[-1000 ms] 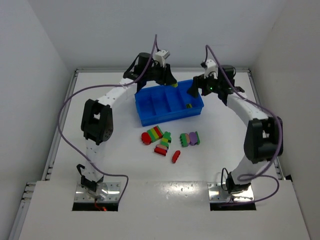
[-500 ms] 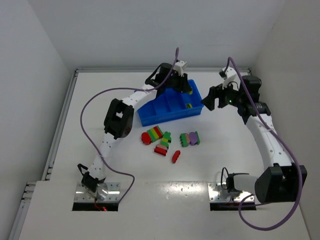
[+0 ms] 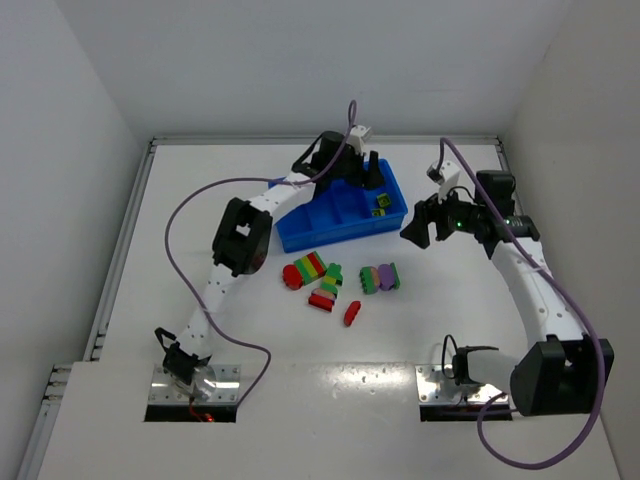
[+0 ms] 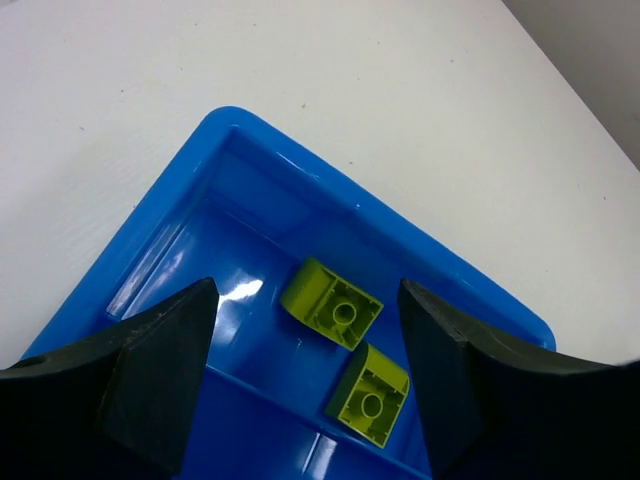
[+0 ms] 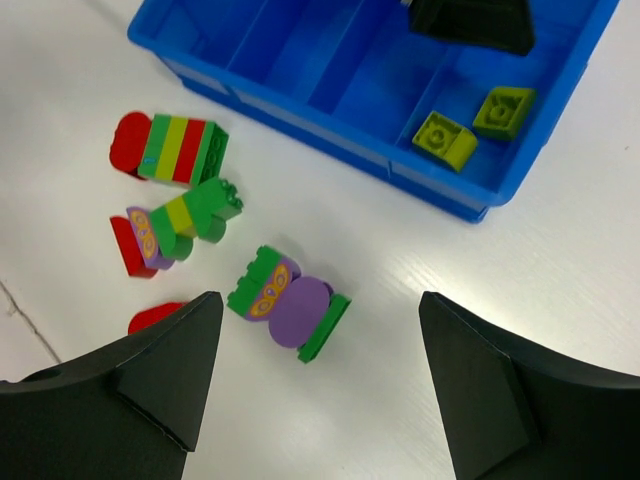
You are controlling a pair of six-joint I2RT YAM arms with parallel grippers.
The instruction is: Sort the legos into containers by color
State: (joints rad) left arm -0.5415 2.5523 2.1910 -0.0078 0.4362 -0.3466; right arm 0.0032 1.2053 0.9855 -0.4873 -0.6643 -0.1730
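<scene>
The blue tray stands at the back middle of the table. Two yellow-green bricks lie in its right end compartment and also show in the right wrist view. My left gripper is open and empty just above them. My right gripper is open and empty, above the table right of the tray, over a green-and-purple stack. The tray's other compartments look empty.
In front of the tray lie a red-green-yellow striped stack, a green-yellow-purple-red stack and a single red brick. White walls enclose the table on three sides.
My left gripper moved right along the tray's back to its right end. My right gripper drew back from the tray's right end to above the table near the green-and-purple stack.
</scene>
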